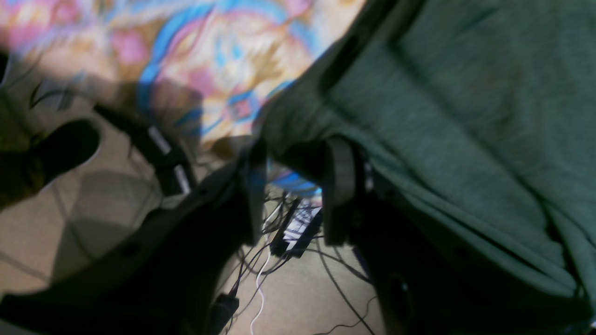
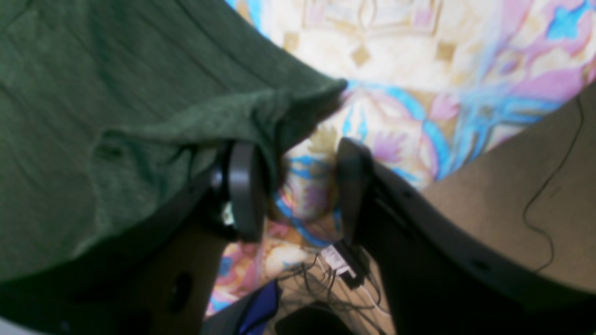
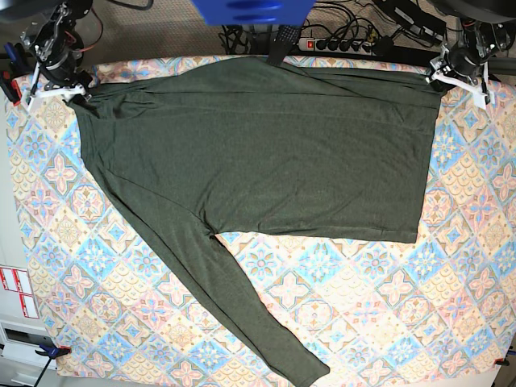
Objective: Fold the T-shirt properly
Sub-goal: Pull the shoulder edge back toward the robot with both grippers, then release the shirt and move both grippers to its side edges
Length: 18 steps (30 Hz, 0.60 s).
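Your T-shirt (image 3: pixel 266 153) lies flat across the patterned worktop (image 3: pixel 451 266), long axis running arm to arm; both grippers, left (image 1: pixel 293 195) and right (image 2: pixel 298 190), spread their fingers at its far corners, pinching nothing.

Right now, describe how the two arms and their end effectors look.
Both end effectors are black with flat, paddle-like fingers: the left end effector has a greyish pad face, the right end effector dark rounded fingers. In the base view, each arm's wrist shows black hardware with a white bracket.
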### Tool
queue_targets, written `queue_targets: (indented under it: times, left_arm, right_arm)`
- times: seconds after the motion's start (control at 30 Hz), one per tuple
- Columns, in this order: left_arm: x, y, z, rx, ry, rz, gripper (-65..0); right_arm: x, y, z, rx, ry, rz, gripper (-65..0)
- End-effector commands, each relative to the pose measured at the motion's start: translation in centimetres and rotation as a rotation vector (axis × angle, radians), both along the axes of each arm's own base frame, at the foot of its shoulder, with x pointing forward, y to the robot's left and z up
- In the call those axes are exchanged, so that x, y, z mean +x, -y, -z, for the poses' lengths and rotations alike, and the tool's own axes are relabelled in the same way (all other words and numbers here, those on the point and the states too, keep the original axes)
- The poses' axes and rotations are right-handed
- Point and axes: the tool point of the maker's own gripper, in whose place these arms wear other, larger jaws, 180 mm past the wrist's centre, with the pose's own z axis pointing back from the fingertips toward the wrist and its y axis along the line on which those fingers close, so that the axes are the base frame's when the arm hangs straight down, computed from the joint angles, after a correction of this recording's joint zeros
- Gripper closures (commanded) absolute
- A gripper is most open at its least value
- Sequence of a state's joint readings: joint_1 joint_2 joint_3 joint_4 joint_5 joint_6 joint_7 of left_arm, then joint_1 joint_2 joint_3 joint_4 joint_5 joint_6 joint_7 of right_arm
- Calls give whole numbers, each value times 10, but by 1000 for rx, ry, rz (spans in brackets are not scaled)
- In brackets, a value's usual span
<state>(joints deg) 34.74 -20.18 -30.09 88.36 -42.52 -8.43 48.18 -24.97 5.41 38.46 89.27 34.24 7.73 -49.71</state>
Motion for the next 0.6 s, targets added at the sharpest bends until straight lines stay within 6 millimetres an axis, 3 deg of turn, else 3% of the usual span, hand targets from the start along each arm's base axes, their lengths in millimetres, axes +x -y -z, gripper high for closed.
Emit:
queue_targets:
  times: [0.0, 0.2, 0.37, 0.57]
  left_arm:
    - [4, -8, -8, 25, 16, 6, -204]
    - [38, 6, -43, 62, 132, 86, -204]
    - [59, 15, -66, 83, 206, 127, -204]
    - [98, 16, -87, 100, 312, 134, -204]
  right_arm:
    - [10, 14, -18, -57, 50, -5, -246]
    - [15, 23, -36, -99, 86, -1, -244]
    - [13, 24, -40, -103, 101, 24, -244]
    - [11, 27, -40, -107, 102, 32, -244]
